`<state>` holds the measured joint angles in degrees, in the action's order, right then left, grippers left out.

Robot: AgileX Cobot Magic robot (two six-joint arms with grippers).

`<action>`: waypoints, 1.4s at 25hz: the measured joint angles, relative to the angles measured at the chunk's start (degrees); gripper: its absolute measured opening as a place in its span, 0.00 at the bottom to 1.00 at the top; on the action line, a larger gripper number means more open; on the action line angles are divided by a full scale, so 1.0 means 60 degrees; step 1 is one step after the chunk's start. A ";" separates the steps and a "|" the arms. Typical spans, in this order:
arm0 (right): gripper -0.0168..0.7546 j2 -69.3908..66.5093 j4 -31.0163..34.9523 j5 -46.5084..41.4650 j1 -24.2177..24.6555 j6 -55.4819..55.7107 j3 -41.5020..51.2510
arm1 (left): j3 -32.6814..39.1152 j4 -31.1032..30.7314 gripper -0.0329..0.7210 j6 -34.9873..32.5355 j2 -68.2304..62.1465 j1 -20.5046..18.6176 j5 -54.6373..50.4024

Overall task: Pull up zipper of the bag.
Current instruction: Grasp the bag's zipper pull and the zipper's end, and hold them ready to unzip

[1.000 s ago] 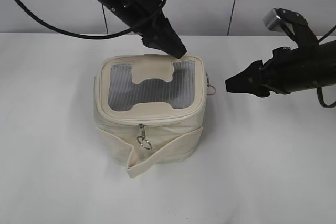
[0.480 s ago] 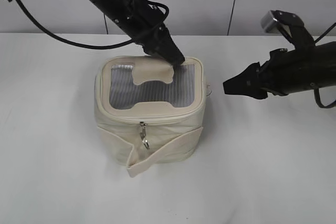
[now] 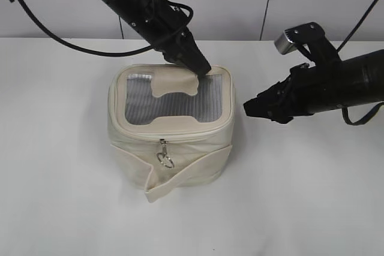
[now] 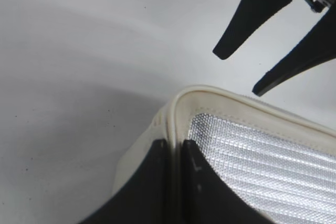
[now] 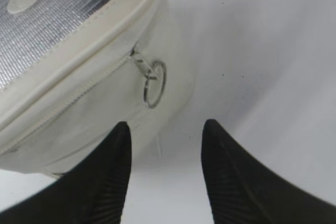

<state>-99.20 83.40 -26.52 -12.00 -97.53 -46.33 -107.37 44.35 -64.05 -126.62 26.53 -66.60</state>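
2 ribbed black fingers (image 5: pixel 110 182) face the boxy cream bag's (image 5: pixel 79 98) silver ring pull (image 5: pixel 154 83).

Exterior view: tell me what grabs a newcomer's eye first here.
The cream bag at the middle of the white table, its grey mesh lid facing up. The left gripper, fingers together, pinches the lid's far right corner. The right gripper hangs open just off the bag's right side, facing a silver ring pull.
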 joint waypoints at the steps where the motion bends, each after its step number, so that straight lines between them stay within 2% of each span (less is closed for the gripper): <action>1: 0.48 -0.0023 0.0103 0.0000 0.0000 -0.0103 0.0000 | 0.0000 0.0000 0.09 0.0000 0.0000 0.0000 0.0000; 13: 0.48 -0.0685 0.0961 -0.0312 -0.0122 -0.0590 -0.0193 | 0.0000 0.0000 0.09 0.0000 0.0000 0.0000 0.0000; 27: 0.48 -0.0960 0.1170 -0.0383 -0.0392 -0.0725 -0.0506 | 0.0000 -0.0014 0.09 0.0000 0.0000 0.0000 0.0026; 35: 0.46 -0.1433 0.1329 0.0908 -0.1218 -0.0733 -0.0964 | -0.0010 -0.0165 0.09 0.0007 0.0000 0.0000 0.0053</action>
<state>-107.81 91.37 -21.07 -19.31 -101.93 -52.11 -107.43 43.36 -64.01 -126.62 26.53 -66.28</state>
